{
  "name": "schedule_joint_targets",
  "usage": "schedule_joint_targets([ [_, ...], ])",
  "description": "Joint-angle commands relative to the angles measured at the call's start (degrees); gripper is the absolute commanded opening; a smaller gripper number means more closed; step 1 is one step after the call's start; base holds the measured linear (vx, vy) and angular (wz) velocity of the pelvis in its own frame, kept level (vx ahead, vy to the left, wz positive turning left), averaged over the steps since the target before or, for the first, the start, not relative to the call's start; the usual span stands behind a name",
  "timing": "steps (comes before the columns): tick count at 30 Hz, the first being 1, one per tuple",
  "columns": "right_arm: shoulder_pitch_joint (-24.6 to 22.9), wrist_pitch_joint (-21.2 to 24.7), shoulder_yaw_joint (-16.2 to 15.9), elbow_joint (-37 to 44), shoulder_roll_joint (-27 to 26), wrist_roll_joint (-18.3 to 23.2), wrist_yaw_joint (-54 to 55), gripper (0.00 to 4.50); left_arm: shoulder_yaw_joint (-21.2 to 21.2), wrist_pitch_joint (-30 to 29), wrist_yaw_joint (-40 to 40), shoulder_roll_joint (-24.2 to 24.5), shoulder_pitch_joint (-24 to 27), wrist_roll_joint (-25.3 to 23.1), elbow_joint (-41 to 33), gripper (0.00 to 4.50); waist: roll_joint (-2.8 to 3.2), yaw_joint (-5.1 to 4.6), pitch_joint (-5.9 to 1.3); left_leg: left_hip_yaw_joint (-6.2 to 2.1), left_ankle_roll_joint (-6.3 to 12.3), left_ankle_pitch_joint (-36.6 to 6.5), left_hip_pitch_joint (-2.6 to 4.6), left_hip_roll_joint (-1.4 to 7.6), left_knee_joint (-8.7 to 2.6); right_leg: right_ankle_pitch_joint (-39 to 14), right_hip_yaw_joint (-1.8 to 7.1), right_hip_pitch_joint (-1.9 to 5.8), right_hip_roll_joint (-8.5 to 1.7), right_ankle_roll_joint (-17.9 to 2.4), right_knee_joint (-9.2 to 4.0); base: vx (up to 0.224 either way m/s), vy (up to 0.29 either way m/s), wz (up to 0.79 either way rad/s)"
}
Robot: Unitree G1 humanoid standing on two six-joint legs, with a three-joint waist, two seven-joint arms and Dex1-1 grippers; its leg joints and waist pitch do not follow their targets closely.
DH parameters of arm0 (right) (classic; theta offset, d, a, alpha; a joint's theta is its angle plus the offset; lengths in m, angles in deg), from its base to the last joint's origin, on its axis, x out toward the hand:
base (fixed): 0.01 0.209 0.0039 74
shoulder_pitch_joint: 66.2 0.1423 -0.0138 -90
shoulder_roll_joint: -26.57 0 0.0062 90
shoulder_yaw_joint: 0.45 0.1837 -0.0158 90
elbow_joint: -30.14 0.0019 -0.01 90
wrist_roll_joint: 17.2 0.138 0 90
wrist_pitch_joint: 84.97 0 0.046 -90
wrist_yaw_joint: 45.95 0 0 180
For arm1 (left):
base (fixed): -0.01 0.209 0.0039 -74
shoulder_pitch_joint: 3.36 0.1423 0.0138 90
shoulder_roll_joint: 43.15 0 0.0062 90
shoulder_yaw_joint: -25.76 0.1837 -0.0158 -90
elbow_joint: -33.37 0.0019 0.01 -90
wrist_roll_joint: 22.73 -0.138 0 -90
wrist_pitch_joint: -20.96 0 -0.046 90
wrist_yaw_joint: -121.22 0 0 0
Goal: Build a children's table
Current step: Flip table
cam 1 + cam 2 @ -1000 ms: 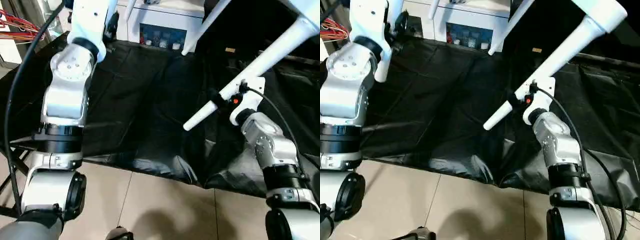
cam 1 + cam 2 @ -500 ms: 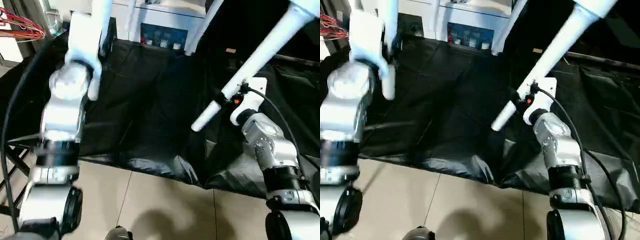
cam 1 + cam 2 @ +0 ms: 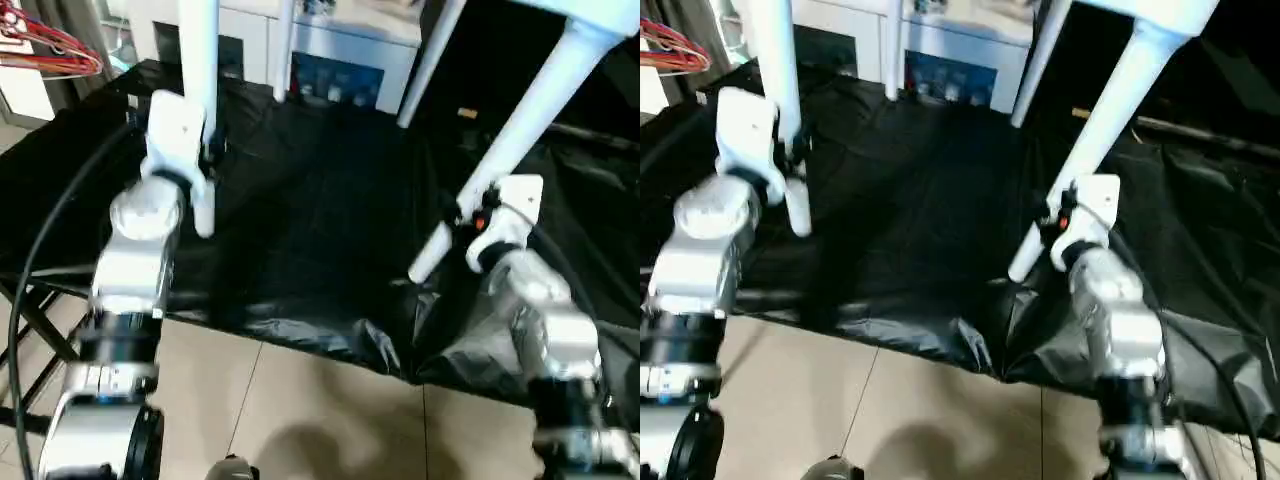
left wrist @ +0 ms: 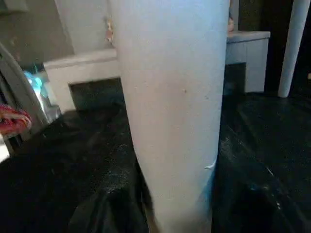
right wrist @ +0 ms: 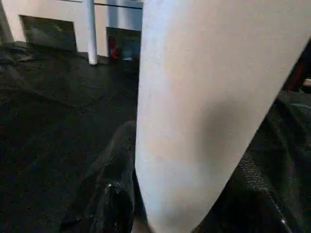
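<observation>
Black sheeting [image 3: 310, 220] covers a low work surface, with a white cabinet [image 3: 330, 50] behind. Lifted above it is the children's table, its tabletop [image 3: 1170, 12] at the upper edge and 4 legs pointing down. The left gripper [image 3: 205, 160] grasps the near-left leg [image 3: 200, 100], almost vertical; the right gripper [image 3: 470, 215] appears clamped on the near-right leg [image 3: 510, 140], slanting toward the robot. Small containers are visible in the cabinet.

no readable text, no labels, no brand marks, no numbers on any surface
</observation>
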Motion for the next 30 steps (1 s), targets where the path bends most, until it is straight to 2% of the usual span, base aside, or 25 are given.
schedule_joint_targets([
  [1, -1.4, 2.9, -3.5, -1.0, -0.6, -1.8, 0.1, 1.55, 5.5, 0.5, -2.5, -0.6, 0.8, -3.4, 1.2, 1.69, 2.21, -1.14, -3.43, -2.34, -8.12, -23.4, 3.02, 3.35, -5.76, -12.4, 2.26, 0.1, -3.4, -5.5, -4.76, 0.0, 0.0, 0.0],
  [2, -1.6, 3.1, -4.0, -0.7, -0.7, -2.3, 0.3, 1.54, 5.6, 0.7, -2.5, -0.5, 1.3, -3.5, 1.5, 1.69, 2.16, -1.13, -3.31, -2.3, -8.11, -24.1, 3.13, 3.33, -5.82, -13.2, 2.31, -0.06, -3.43, -5.4, -4.99, 0.0, 0.0, 0.0],
  [3, -1.6, 3.2, -4.3, -0.5, -0.9, -2.9, 0.8, 1.54, 5.6, 0.7, -2.7, -0.5, 1.8, -3.5, 1.8, 1.69, 2.2, -1.3, -3.08, -2.52, -8.44, -26.5, 3.33, 3.34, -6.06, -16.1, 2.28, -0.12, -3.49, -5.1, -5.35, 0.0, 0.0, 0.0],
  [4, -1.7, 3.6, -4.5, -0.2, -1.0, -3.2, 1.2, 1.54, 5.6, 0.8, -2.7, -0.5, 2.2, -3.4, 2.1, 1.69, 2.16, -1.26, -3.35, -2.63, -8.54, -26.2, 3.43, 3.44, -6.14, -15.3, 2.3, 0.03, -3.5, -5.0, -5.27, 0.0, 0.0, 0.0],
  [6, -1.8, 4.1, -4.8, 0.2, -1.2, -3.4, 1.3, 1.54, 5.7, 0.9, -2.8, -0.4, 2.6, -3.3, 2.5, 1.69, 2.12, -1.37, -3.43, -2.56, -8.49, -24.2, 3.21, 3.44, -6.15, -11.7, 2.32, 0.18, -3.37, -5.4, -4.94, 0.0, 0.0, 0.0],
  [7, -1.9, 4.3, -5.2, 0.4, -1.3, -3.5, 1.1, 1.54, 5.8, 0.9, -2.6, -0.4, 3.0, -3.4, 3.3, 1.69, 1.56, -1.49, -3.45, -2.42, -8.28, -23.1, 3.08, 3.46, -6.11, -10.1, 2.29, 0.29, -3.31, -5.6, -4.8, 0.0, 0.0, 0.0],
  [8, -1.9, 4.7, -5.4, 0.7, -1.5, -3.5, 1.0, 1.54, 5.7, 1.1, -2.5, -0.4, 3.2, -3.1, 3.9, 1.69, 1.85, -1.47, -3.48, -2.36, -8.17, -22.6, 3.11, 3.4, -6.07, -9.4, 2.33, 0.31, -3.31, -5.7, -4.67, 0.0, 0.0, 0.0],
  [11, -2.1, 5.7, -6.2, 1.2, -2.0, -3.6, 0.6, 1.54, 5.7, 3.3, -3.0, -0.2, 3.7, -2.4, 6.7, 1.69, 1.8, -1.54, -3.44, -2.33, -7.83, -22.4, 3.03, 3.26, -6.09, -9.9, 2.38, 0.31, -3.28, -5.4, -4.85, 0.0, 0.0, 0.0],
  [12, -2.1, 5.6, -6.3, 1.1, -2.5, -3.1, -0.1, 2.1, 6.0, 6.0, -3.0, 0.3, 3.8, -3.0, 9.1, 1.69, 1.06, -1.73, -3.47, -2.33, -7.63, -23.5, 3.02, 3.3, -6.14, -11.9, 2.38, 0.28, -3.34, -4.9, -5.1, 0.0, 0.0, 0.0],
  [13, -2.1, 5.6, -6.3, 1.1, -2.5, -3.1, -0.1, 2.24, 6.0, 6.0, -3.0, 0.3, 3.8, -3.0, 9.1, 1.69, 1.06, -1.73, -3.47, -2.33, -7.63, -23.5, 3.02, 3.3, -6.14, -11.9, 2.38, 0.28, -3.34, -4.9, -5.1, 0.0, 0.0, 0.0],
  [14, -2.2, 5.6, -6.2, 1.1, -2.7, -2.9, -0.2, 2.24, 5.8, 6.2, -3.8, 0.4, 4.0, -2.4, 9.6, 1.69, 1.45, -1.87, -3.5, -2.44, -7.83, -25.1, 3.18, 3.28, -6.2, -14.6, 2.42, 0.05, -3.42, -4.5, -5.32, 0.0, 0.0, 0.0],
  [15, -2.4, 5.7, -6.1, 1.2, -2.9, -2.6, -0.3, 2.43, 5.3, 6.0, -3.7, 0.5, 4.4, -2.1, 9.5, 1.69, 1.65, -1.93, -3.45, -2.52, -7.96, -26.0, 3.25, 3.35, -6.3, -15.9, 2.51, -0.08, -3.56, -4.5, -5.48, 0.0, 0.0, 0.0],
  [16, -2.4, 5.7, -6.1, 1.2, -2.9, -2.6, -0.3, 2.43, 5.2, 6.0, -3.7, 0.5, 4.5, -2.0, 9.5, 1.69, 1.66, -2.03, -3.47, -2.6, -8.02, -26.6, 3.22, 3.39, -6.37, -16.5, 2.5, -0.09, -3.61, -4.4, -5.57, 0.0, 0.0, 0.0],
  [17, -2.5, 5.8, -6.1, 1.4, -3.0, -2.6, -0.2, 2.62, 4.9, 5.8, -3.6, 0.6, 4.7, -1.8, 9.3, 2.25, 1.66, -2.12, -3.45, -2.7, -8.15, -27.2, 3.21, 3.41, -6.42, -17.2, 2.47, -0.12, -3.61, -4.3, -5.64, 0.0, 0.0, 0.0],
  [18, -2.7, 6.0, -5.9, 1.8, -3.0, -2.4, -0.2, 2.68, 4.2, 5.2, -3.2, 0.7, 5.3, -1.4, 8.5, 2.39, 1.72, -2.34, -3.48, -2.87, -8.4, -28.3, 3.18, 3.43, -6.5, -18.0, 2.38, -0.12, -3.56, -4.3, -5.62, 0.0, 0.0, 0.0],
  [20, -3.2, 6.3, -5.6, 3.1, -3.0, -2.0, -0.3, 2.79, 3.0, 3.9, -3.5, 1.1, 6.5, -0.1, 6.2, 2.39, 1.72, -2.79, -3.38, -2.99, -8.25, -29.4, 3.04, 3.42, -6.62, -19.4, 2.39, -0.23, -3.55, -4.0, -5.86, 0.0, 0.0, 0.0],
  [21, -3.6, 6.7, -5.5, 4.1, -3.1, -1.8, -0.3, 2.92, 2.6, 3.8, -3.5, 1.5, 7.3, 0.4, 4.9, 2.47, 2.27, -3.08, -3.43, -3.11, -8.42, -29.6, 2.9, 3.38, -6.65, -19.9, 2.43, -0.2, -3.64, -4.1, -5.71, 0.0, 0.0, 0.0],
  [22, -4.2, 7.2, -5.4, 5.4, -3.1, -1.6, -0.3, 3.03, 2.0, 3.1, -3.9, 1.9, 8.7, 1.4, 2.5, 2.63, 2.38, -3.21, -3.7, -2.98, -8.09, -28.2, 2.91, 3.44, -6.5, -17.7, 2.49, -0.14, -3.57, -4.6, -5.59, 0.0, 0.0, 0.0],
  [23, -4.7, 7.5, -5.5, 6.4, -3.1, -1.6, -0.4, 3.1, 1.5, 2.7, -4.0, 2.1, 9.7, 2.0, 0.7, 2.78, 2.18, -3.27, -3.84, -2.9, -7.79, -26.6, 2.75, 3.53, -6.43, -15.5, 2.5, 0.06, -3.52, -5.1, -5.36, 0.0, 0.0, 0.0],
  [25, -6.7, 8.9, -5.8, 10.3, -3.0, -1.5, -0.5, 3.36, -0.1, 0.6, -4.3, 2.9, 13.9, 4.0, -6.3, 2.84, 2.59, -2.92, -4.13, -2.25, -5.39, -15.5, 1.89, 3.67, -5.9, -1.3, 2.46, 1.02, -3.31, -7.9, -3.88, 0.0, 0.0, 0.0],
  [26, -6.9, 9.0, -5.9, 10.6, -3.0, -1.5, -0.5, 3.47, -0.2, 0.3, -4.2, 2.9, 14.2, 4.2, -6.9, 2.94, 2.59, -2.92, -4.13, -2.25, -5.39, -15.5, 1.89, 3.67, -5.9, -1.3, 2.46, 1.02, -3.31, -7.9, -3.88, 0.051, -0.015, -0.02],
  [27, -8.5, 10.0, -5.9, 13.3, -2.8, -1.4, -0.5, 3.54, -1.3, -1.9, -4.3, 3.1, 17.6, 5.3, -12.1, 3.11, 2.55, -3.01, -4.16, -2.01, -4.26, -11.0, 1.6, 3.43, -5.63, 3.9, 2.32, 1.33, -2.97, -8.8, -3.39, 0.051, -0.015, -0.02],
  [28, -8.7, 10.1, -5.9, 13.6, -2.7, -1.4, -0.4, 3.54, -1.4, -2.1, -4.3, 3.1, 18.0, 5.3, -12.8, 3.11, 2.61, -2.89, -4.21, -2.0, -3.9, -9.8, 1.61, 3.48, -5.49, 5.2, 2.31, 1.48, -3.02, -8.9, -3.27, 0.0, 0.0, 0.0],
  [29, -10.2, 11.1, -5.7, 16.3, -2.4, -1.5, 0.0, 3.68, -2.2, -4.0, -4.4, 3.4, 21.4, 5.6, -17.7, 3.27, 2.65, -2.86, -4.1, -1.87, -3.59, -9.3, 1.62, 3.42, -5.42, 5.9, 2.32, 1.36, -2.91, -8.9, -3.29, 0.0, 0.0, 0.0],
  [30, -10.8, 11.4, -5.6, 17.3, -2.4, -1.6, 0.2, 3.8, -2.4, -4.6, -4.4, 3.4, 22.5, 5.5, -19.5, 3.26, 2.58, -2.81, -4.07, -1.84, -3.07, -8.2, 1.57, 3.49, -5.33, 7.3, 2.31, 1.54, -2.87, -8.9, -3.17, 0.0, 0.0, 0.0],
])
